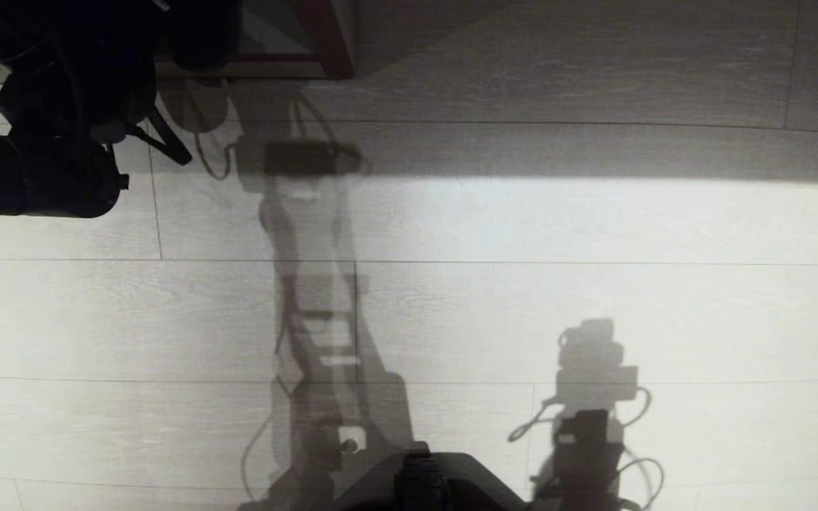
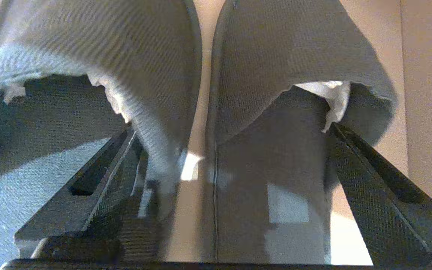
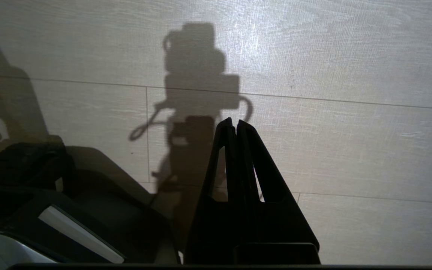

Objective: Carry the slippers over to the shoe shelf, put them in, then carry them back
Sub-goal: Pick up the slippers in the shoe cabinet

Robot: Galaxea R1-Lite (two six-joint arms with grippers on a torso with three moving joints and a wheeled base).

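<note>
- The slippers are lying side by side on a pale beige surface, toes pointing away from the left wrist camera, a narrow strip of that surface showing between them.
- Each slipper is showing grey woven fabric over the toe, and a scrap of white lining is peeking out at each opening.
- The left gripper is reaching in low from the heel end with its fingers spread wide and released, grasping nothing.
- One finger is lying at the opening of the slipper on one side, beside that slipper's inner edge; the other finger is running along the outer edge of the other slipper. Whether either finger is touching fabric cannot be told.
- A vertical beige panel is standing just beside the second slipper.
- In the head view the left arm is filling the upper left corner as a dark mass, hiding the slippers, with a dark brown board edge showing just beyond it.
- The pale wood-grain floor is carrying the robot's shadows, and the dark base is sitting at the bottom edge.
- The right gripper is hanging over bare floor, well apart from the slippers, its fingers pressed together on nothing.
</note>
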